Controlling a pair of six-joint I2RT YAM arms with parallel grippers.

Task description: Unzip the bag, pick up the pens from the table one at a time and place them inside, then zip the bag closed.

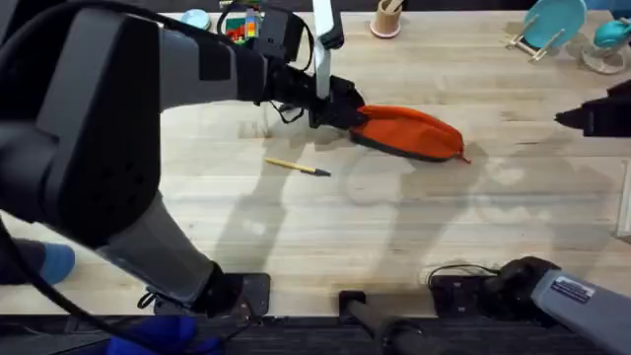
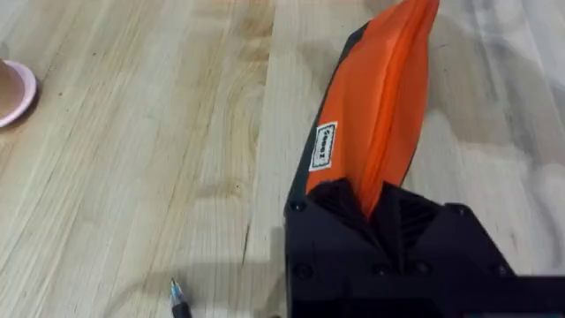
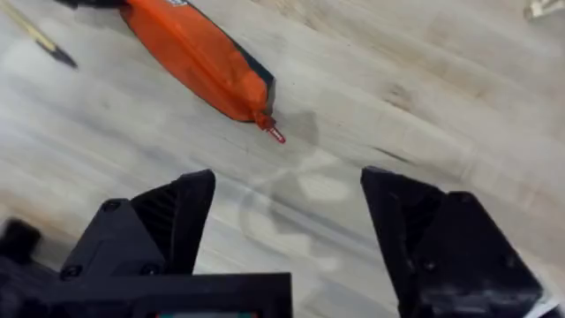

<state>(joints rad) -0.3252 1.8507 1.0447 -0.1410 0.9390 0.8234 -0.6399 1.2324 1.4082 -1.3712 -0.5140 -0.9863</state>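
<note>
The orange bag (image 1: 412, 131) lies on the table (image 1: 414, 227) at the middle back, its red zipper pull (image 3: 274, 133) at its right end. My left gripper (image 1: 340, 108) is shut on the bag's left end, and orange fabric (image 2: 380, 115) is pinched between the black fingers (image 2: 331, 212). A yellow pen with a dark tip (image 1: 296, 167) lies in front of that end, apart from the bag (image 3: 199, 57). The tip of a dark pen (image 2: 179, 300) shows beside my left gripper. Far off to the right of the bag, my right gripper (image 3: 287, 221) hangs open over bare wood.
A small tan cup (image 1: 386, 18) with sticks stands at the back edge, behind the bag. Coloured items (image 1: 242, 25) sit at the back left and blue objects (image 1: 552, 25) at the back right. Bare tabletop stretches across the front.
</note>
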